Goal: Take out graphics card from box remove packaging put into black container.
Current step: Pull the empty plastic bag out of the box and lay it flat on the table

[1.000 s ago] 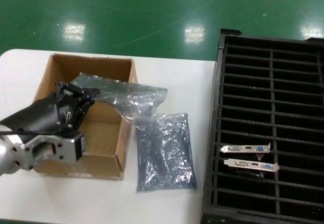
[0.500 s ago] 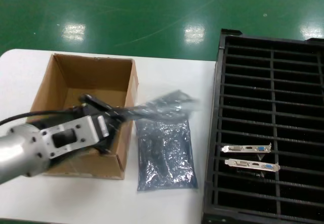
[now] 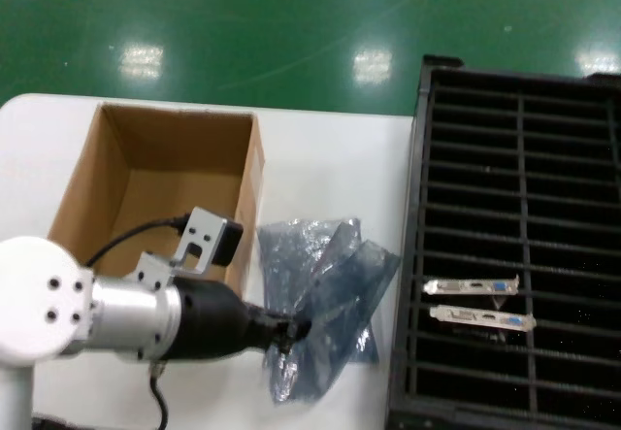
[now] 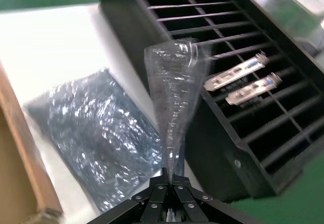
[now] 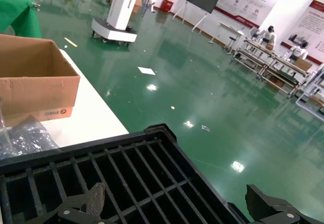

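Just beside the near right corner of the brown cardboard box (image 3: 155, 173), the left gripper (image 3: 294, 330) is out over the white table (image 3: 330, 148), and its fingers are pinched tight together on the lower edge of an antistatic bag (image 3: 335, 299). From the left wrist view you can see it clearly: the two black fingers (image 4: 152, 201) meet with no gap, and the translucent bag (image 4: 174, 107) rises from them as a limp, narrow, creased sheet, flaring wider at the top. Nothing dark shows inside it. Under and beside it a second antistatic bag (image 3: 291, 255) lies flat on the table, crinkled and shiny, touching the box's right wall; the held bag overlaps it in the head view. The box itself looks bare inside, only its cardboard floor on show. Over to the right sits the black container (image 3: 572, 119), ribs dividing it into long narrow slots, and two graphics cards stand in neighbouring slots near its front: one graphics card (image 3: 471, 285) with its silver bracket and blue port showing, and its twin card (image 3: 482, 317) just in front. The right gripper (image 5: 177, 211) hangs above the black container's far edge with its fingers spread wide apart, holding nothing, the box visible beyond it on the table.
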Robot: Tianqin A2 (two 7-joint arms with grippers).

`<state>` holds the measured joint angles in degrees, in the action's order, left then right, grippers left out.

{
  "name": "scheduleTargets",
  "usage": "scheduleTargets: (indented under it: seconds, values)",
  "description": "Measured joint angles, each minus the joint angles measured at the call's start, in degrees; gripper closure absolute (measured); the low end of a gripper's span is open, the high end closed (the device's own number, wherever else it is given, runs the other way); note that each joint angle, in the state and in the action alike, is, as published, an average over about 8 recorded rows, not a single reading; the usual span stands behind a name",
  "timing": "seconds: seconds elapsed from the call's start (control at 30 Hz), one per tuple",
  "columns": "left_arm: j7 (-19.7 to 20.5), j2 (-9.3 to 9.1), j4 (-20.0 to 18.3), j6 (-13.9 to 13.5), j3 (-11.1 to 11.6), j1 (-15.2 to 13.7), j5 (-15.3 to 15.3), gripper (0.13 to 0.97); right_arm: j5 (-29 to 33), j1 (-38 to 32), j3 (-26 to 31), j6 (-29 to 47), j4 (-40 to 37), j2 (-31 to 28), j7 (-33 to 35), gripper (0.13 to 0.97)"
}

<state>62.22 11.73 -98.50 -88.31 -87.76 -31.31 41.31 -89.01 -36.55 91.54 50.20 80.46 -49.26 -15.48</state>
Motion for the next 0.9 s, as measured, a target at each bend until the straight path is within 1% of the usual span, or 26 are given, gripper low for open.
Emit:
scheduleTargets:
  seconds: [0.07,0.13,0.3,0.4,0.6,0.67,0.8,0.9]
  values:
    - [3.8,-1.01,2.0,-0.1,0.3,-1.1,-1.0,0.957,0.0,0.0,0.0,0.0,0.0,0.0,0.0,0.129]
    - [6.7,-1.84,3.7,0.4,0.7,-2.2,-1.5,0.957,0.0,0.0,0.0,0.0,0.0,0.0,0.0,0.129]
    - [11.2,-3.44,7.9,3.2,1.8,-4.9,-1.8,0.953,0.0,0.0,0.0,0.0,0.0,0.0,0.0,0.129]
    - [12.8,-3.95,10.5,5.3,2.4,-6.4,-2.1,0.952,0.0,0.0,0.0,0.0,0.0,0.0,0.0,0.129]
    - [14.8,-4.19,15.8,8.7,2.6,-8.8,-3.3,0.907,0.0,0.0,0.0,0.0,0.0,0.0,0.0,0.129]
    - [15.1,-4.17,17.1,9.5,2.6,-9.4,-3.6,0.891,0.0,0.0,0.0,0.0,0.0,0.0,0.0,0.129]
    - [15.5,-3.95,18.8,10.3,2.3,-10.2,-3.8,0.891,0.0,0.0,0.0,0.0,0.0,0.0,0.0,0.129]
    - [15.6,-3.55,19.3,10.6,2.3,-10.7,-3.7,0.844,0.0,0.0,0.0,0.0,0.0,0.0,0.0,0.129]
